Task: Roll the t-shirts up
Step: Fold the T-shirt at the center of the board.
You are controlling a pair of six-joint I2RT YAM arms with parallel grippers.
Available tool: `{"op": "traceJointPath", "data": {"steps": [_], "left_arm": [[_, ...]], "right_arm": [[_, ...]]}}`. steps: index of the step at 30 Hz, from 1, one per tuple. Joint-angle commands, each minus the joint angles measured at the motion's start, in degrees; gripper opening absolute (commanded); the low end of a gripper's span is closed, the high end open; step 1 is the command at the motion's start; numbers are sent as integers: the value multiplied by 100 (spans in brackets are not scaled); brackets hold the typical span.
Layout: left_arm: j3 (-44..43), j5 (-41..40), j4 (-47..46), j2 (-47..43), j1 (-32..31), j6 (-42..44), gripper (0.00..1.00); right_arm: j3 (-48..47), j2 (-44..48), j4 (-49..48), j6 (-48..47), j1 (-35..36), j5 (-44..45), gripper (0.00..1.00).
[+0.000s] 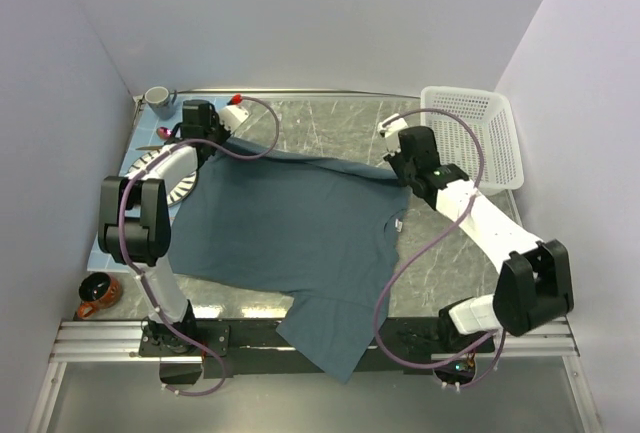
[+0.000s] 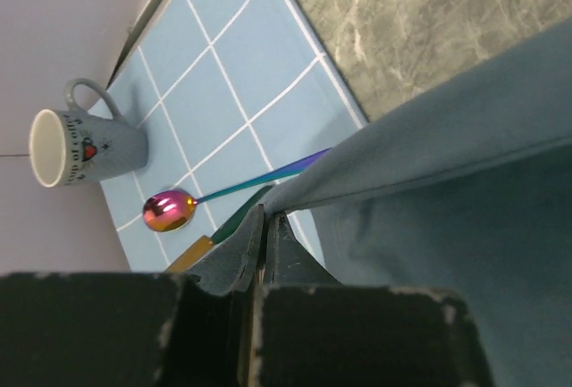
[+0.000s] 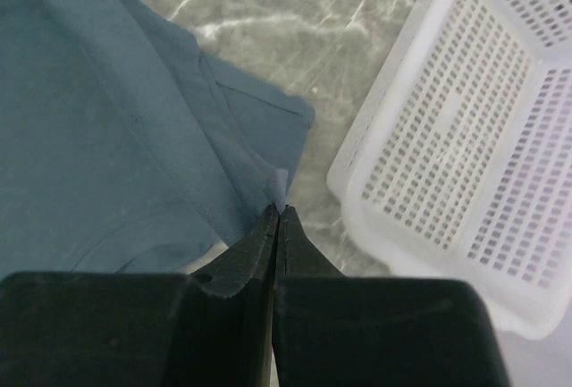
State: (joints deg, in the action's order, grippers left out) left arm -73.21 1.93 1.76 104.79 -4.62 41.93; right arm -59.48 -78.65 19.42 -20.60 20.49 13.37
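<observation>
The dark slate-blue t-shirt (image 1: 290, 233) lies spread over the marble table, its near part hanging over the front edge. My left gripper (image 1: 212, 143) is shut on the shirt's far left edge, which rises taut from the tips in the left wrist view (image 2: 429, 137). My right gripper (image 1: 400, 166) is shut on the shirt's far right edge, near the sleeve (image 3: 259, 119). The cloth is stretched between the two grippers along the far side.
A white plastic basket (image 1: 475, 133) stands at the far right, close to the right gripper (image 3: 279, 213). A light blue checked placemat (image 2: 214, 92) at far left holds a grey mug (image 1: 158, 101), an iridescent spoon (image 2: 170, 210) and a striped plate (image 1: 165, 168). A brown cup (image 1: 98, 296) sits near left.
</observation>
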Motion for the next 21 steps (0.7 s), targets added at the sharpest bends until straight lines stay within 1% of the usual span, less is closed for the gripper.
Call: {"op": "traceJointPath", "data": {"steps": [1,5,8,14,21], "left_arm": [[-36,298,96,-503,137,385,1],[105,386,70,-609,251,894,1],[184,456,96,-653,269,1114,1],[316,624,491,-750,269,1282,1],[895,589,703,-1092,269,1546,1]], "right_arm": [[191,481,334,276,34,-158,0],[376,693,528,469,148,-264,0],[481,833,668,583,280,-273,0],[684,1202,993,575,359,-361,0],[631,1414,1432,706,508,-449,0]]}}
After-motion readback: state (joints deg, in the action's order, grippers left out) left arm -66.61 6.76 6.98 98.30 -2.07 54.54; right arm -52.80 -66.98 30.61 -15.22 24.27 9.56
